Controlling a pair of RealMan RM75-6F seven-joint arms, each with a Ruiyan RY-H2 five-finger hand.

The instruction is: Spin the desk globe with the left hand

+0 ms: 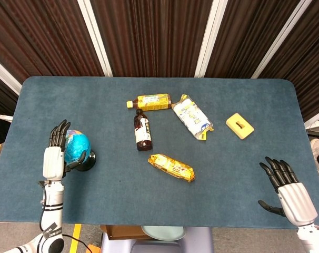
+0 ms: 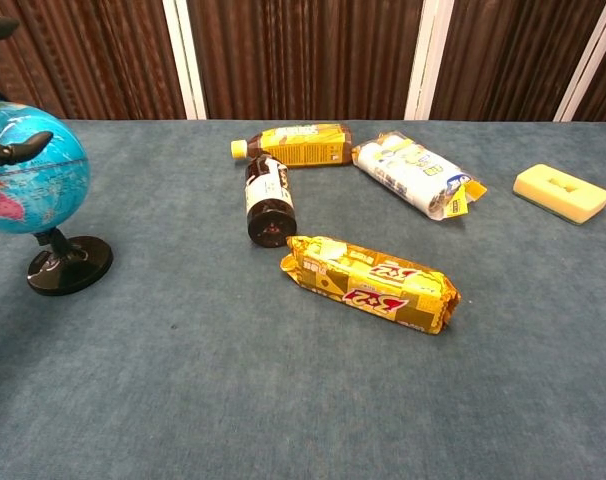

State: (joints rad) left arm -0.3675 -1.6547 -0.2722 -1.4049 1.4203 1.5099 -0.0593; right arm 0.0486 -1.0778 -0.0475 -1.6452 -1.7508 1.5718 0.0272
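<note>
Right hand [image 1: 291,192] seen at near right table edge, fingers spread, nothing held. Left hand [image 1: 55,153] laid flat against left side of desk globe [image 1: 77,148], fingers straight, thumb on globe, no grasp closed. Globe stands at left on blue table [image 1: 238,158]. Farther: yellow snack pack [image 1: 171,167], dark bottle [image 1: 142,130], yellow bottle [image 1: 149,101], white-yellow pack [image 1: 191,117], yellow sponge [image 1: 239,125].

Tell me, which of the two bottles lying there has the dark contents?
The dark bottle, lying nearer the robot with its cap toward the yellow bottle. That one lies crosswise behind it and has a yellow label.
</note>
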